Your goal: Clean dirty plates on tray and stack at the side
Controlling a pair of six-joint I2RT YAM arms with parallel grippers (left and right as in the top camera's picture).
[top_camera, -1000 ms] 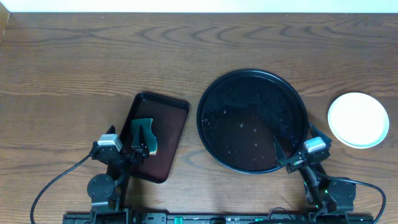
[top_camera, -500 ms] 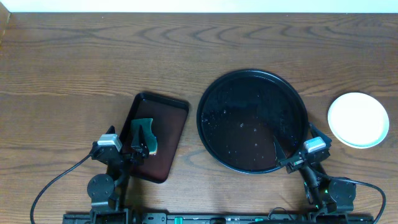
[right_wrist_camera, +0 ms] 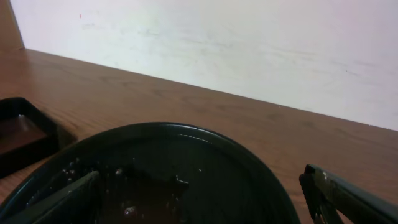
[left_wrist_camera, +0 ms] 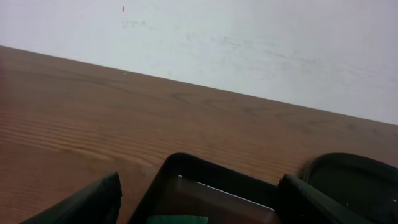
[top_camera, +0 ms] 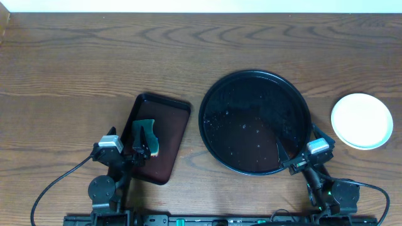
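The plates (top_camera: 362, 120) show as one pale disc on the bare tabletop (top_camera: 94, 63), to the right of the right gripper (right_wrist_camera: 200, 177) and apart from it. That gripper's fingers are spread wide over the near rim of the black tray (top_camera: 245, 107). The left gripper (left_wrist_camera: 199, 182) is spread too, over the maroon tray (top_camera: 169, 110), a green sponge (top_camera: 151, 144) beneath it.

Black round tray (top_camera: 254, 122) flecked with droplets, white plate (top_camera: 362, 120) to its right, green sponge (top_camera: 148, 129) on maroon tray (top_camera: 171, 133)
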